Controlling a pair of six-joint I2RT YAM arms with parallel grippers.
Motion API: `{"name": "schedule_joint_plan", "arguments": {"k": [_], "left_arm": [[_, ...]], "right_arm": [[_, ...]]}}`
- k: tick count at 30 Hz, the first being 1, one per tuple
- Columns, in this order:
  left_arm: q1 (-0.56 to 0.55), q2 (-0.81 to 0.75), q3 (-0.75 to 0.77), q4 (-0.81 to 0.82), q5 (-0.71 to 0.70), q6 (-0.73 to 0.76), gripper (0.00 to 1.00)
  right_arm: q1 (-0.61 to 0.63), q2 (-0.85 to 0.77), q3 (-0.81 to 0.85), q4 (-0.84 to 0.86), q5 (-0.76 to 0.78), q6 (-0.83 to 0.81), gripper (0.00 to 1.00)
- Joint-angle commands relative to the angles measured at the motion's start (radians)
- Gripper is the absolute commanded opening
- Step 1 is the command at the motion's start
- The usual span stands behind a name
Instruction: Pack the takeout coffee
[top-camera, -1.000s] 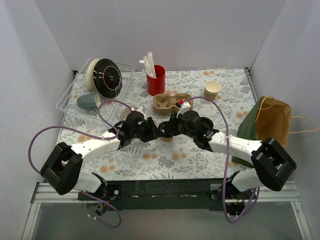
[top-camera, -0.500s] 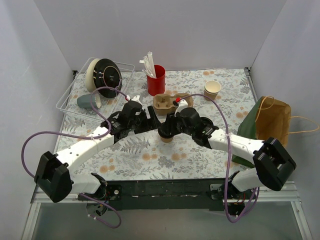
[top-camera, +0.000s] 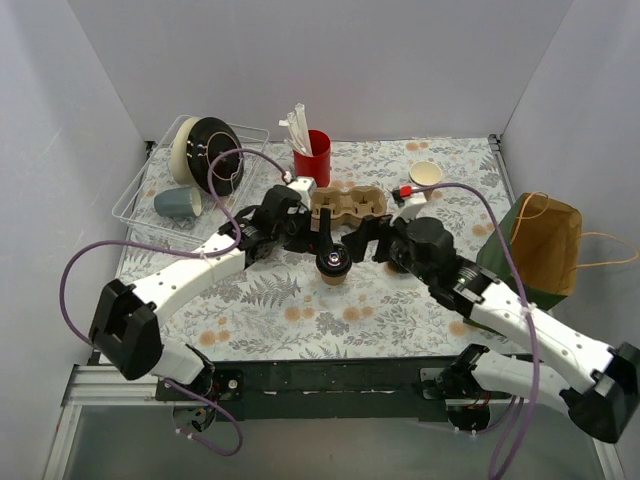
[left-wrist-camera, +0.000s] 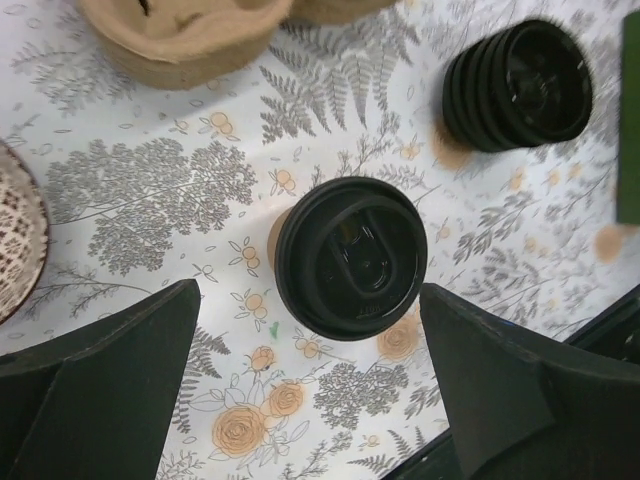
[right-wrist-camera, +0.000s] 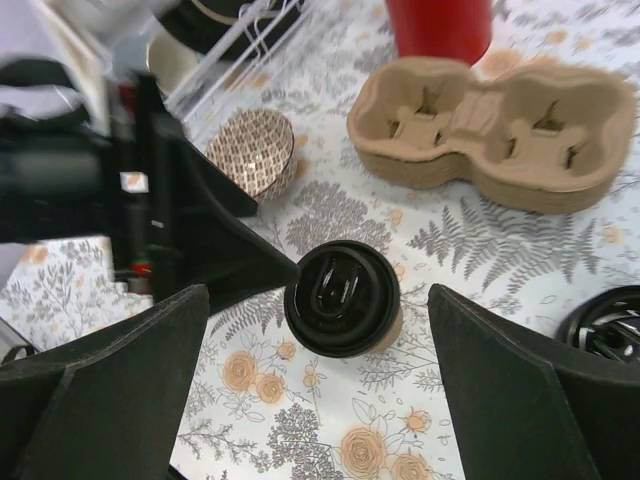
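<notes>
Standing far left: a clear rack (top-camera: 135, 200) with a grey-blue mug (top-camera: 178, 203) in it; neither has a part in this step.
Left gripper (left-wrist-camera: 310, 290): jaws spread wide, nothing held. One finger tip sits just beside the lid; contact cannot be told.
Takeout coffee (top-camera: 333, 264): upright on the flowered cloth (top-camera: 300, 310) at table centre, between the two grippers and just on the near side of the cup carrier. Its black lid (left-wrist-camera: 352, 257) is on and looks seated.
Cup carrier (top-camera: 348, 203): pulp tray just behind the cup; the wells in view are vacant.
Right gripper (right-wrist-camera: 318, 292): jaws likewise wide apart, gripping nothing. The cup shows in the gap between its fingers, ungrasped.
Spare lids (left-wrist-camera: 515, 85): a black stack near the cup, apart from it.
Paper bag (top-camera: 545, 245): at the far right edge, well apart from the cup.
Step in hand: by judgement, lidding is done and the cup is not yet picked up.
Next move: probably one gripper closes on the paper wall below the lid, gently enough not to crush it. It then lifts straight up and lowers the cup into a carrier well, while the other arm keeps clear.
</notes>
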Motion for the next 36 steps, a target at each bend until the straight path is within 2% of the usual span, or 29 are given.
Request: {"name": "schedule_joint_plan", "arguments": {"k": [1, 9, 15, 21, 25, 30, 36], "left_arm": [[-0.052, 0.074, 0.068, -0.020, -0.019, 0.114, 0.92], [-0.127, 0.209, 0.131, -0.013, -0.118, 0.143, 0.98], [-0.167, 0.284, 0.170, -0.033, -0.198, 0.166, 0.98], [-0.175, 0.304, 0.167, -0.036, -0.215, 0.172, 0.98], [-0.176, 0.301, 0.165, -0.043, -0.214, 0.171, 0.93], [-0.175, 0.297, 0.184, -0.145, -0.253, 0.102, 0.89], [-0.176, 0.233, 0.129, -0.270, -0.316, -0.024, 0.88]], "right_arm": [[0.000, -0.168, -0.059, -0.051, 0.112, -0.048, 0.99], [0.000, -0.294, -0.067, -0.119, 0.152, -0.091, 0.98], [0.000, -0.299, -0.072, -0.113, 0.152, -0.100, 0.98], [0.000, -0.299, -0.078, -0.097, 0.157, -0.107, 0.98], [0.000, -0.297, -0.081, -0.087, 0.154, -0.107, 0.98], [0.000, -0.292, -0.084, -0.081, 0.145, -0.102, 0.98], [0.000, -0.297, -0.089, -0.074, 0.137, -0.096, 0.98]]}}
